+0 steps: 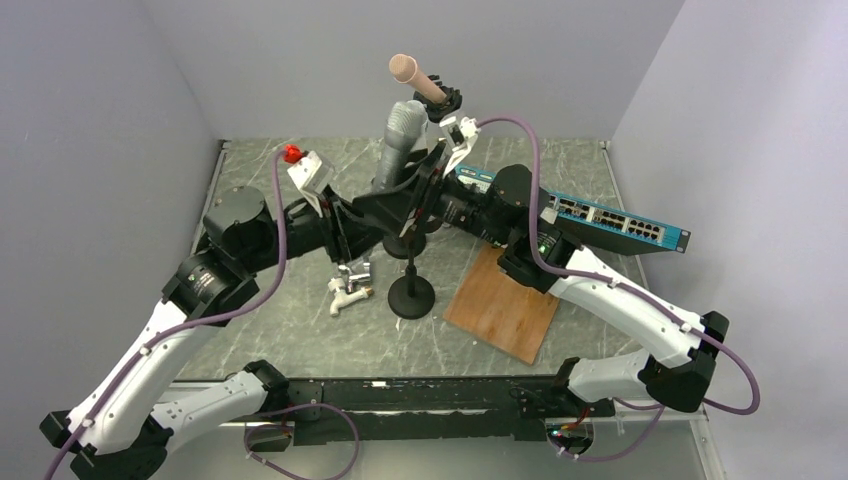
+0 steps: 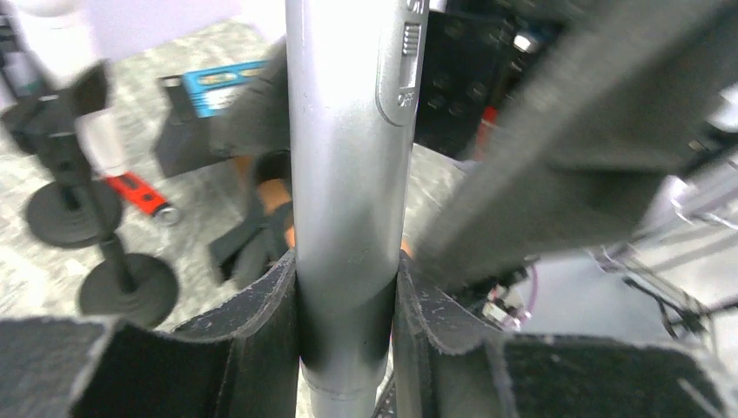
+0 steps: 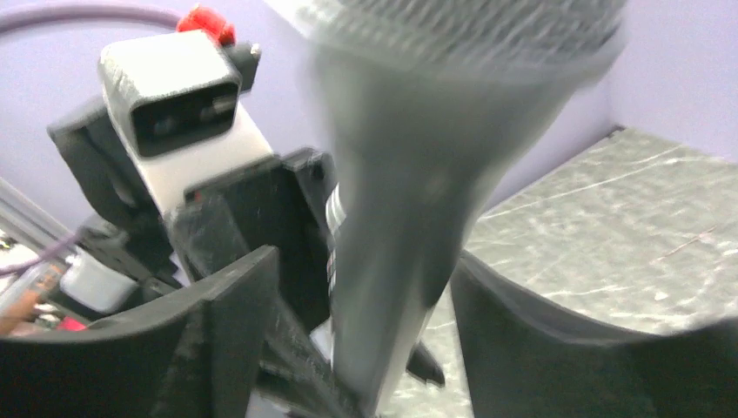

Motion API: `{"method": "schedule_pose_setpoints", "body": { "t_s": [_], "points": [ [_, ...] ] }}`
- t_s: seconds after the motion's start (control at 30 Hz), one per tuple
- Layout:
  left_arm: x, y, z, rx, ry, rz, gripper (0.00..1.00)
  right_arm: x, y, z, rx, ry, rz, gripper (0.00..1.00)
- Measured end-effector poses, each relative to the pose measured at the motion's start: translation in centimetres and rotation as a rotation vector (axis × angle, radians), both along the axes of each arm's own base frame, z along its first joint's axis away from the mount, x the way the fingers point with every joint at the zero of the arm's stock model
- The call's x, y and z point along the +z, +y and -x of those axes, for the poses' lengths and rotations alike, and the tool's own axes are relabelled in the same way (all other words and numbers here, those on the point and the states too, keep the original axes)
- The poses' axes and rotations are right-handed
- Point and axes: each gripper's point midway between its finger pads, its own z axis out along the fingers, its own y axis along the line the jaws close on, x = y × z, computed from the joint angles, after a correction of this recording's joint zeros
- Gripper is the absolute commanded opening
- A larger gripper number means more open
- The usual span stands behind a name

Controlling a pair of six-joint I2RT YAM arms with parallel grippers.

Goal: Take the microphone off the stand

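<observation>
Left gripper point(image 2: 348, 292) is squeezed tight on the smooth silver body of the grey microphone point(image 1: 400, 135). Its two dark pads press on both sides, just under the on-off switch. Right gripper point(image 3: 364, 270) has its jaws wide, one on each side of the same microphone, with a gap showing on at least one side.

The microphone stands nearly straight up, high above the round black stand base point(image 1: 411, 297) and a little behind it. I cannot tell if its bottom end sits in the stand's clip, because the arms hide that part.

What could go wrong? The body is shiny, so it may slip through the pads if the pull is fast. A sideways pull could tip the whole stand, since the base is small. The pink-headed microphone point(image 1: 412, 75) is held in a black clamp farther back, so a pull backward could bump it. The wide right jaws could also knock the microphone.

Both arms bend at the elbow and reach in, so their wrists meet above the base, one from each side. A metal tap point(image 1: 348, 290) lies just left of the base, a wooden board point(image 1: 503, 305) just right, and a network switch point(image 1: 610, 218) farther right and behind.
</observation>
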Motion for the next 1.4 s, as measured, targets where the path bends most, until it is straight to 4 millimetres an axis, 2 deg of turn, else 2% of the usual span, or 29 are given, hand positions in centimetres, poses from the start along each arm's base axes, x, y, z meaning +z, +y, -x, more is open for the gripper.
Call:
{"method": "schedule_pose_setpoints", "body": {
  "t_s": [0.03, 0.2, 0.33, 0.57, 0.67, 0.77, 0.87, 1.07, 1.27, 1.33, 1.4],
  "points": [
    [0.0, 0.4, -0.5, 0.035, 0.006, -0.007, 0.0, -0.3, 0.0, 0.0, 0.0, 0.002, 0.005, 0.99],
    [-1.2, 2.8, -2.8, 0.226, 0.044, -0.064, 0.0, -0.7, -0.8, -0.5, -0.05, -0.026, 0.032, 1.0],
    [-2.8, 5.5, -3.8, 0.374, 0.072, -0.137, 0.0, -0.4, -3.1, -1.2, -0.146, -0.047, 0.046, 1.0],
    [-6.3, 12.2, -5.4, 0.7, 0.144, -0.284, 0.0, -0.2, -7.6, -2.1, -0.312, -0.094, 0.066, 1.0],
    [-9.0, 14.8, -6.8, 0.812, 0.207, -0.343, 0.0, -0.4, -8.8, -2.1, -0.352, -0.109, 0.079, 1.0],
    [-12.8, 16.9, -9.0, 0.889, 0.322, -0.401, 0.0, -1.0, -9.4, -2.1, -0.368, -0.117, 0.101, 1.0],
    [-17.1, 17.2, -11.5, 0.873, 0.475, -0.432, 0.0, -1.5, -9.7, -1.9, -0.37, -0.12, 0.123, 1.0],
    [-25.8, 15.5, -17.1, 0.743, 0.761, -0.463, 0.0, -2.1, -10.8, -1.2, -0.371, -0.126, 0.145, 1.0],
    [-33.5, 14.8, -24.3, 0.67, 0.97, -0.455, 0.0, -1.7, -12.2, -0.4, -0.381, -0.13, 0.143, 1.0],
    [-35.5, 14.7, -25.5, 0.658, 1.015, -0.476, 0.0, -1.6, -12.6, -0.2, -0.384, -0.129, 0.142, 1.0],
    [-36.7, 14.7, -27.2, 0.65, 1.044, -0.498, 0.0, -1.5, -12.8, -0.1, -0.387, -0.13, 0.137, 1.0]
  ]
}}
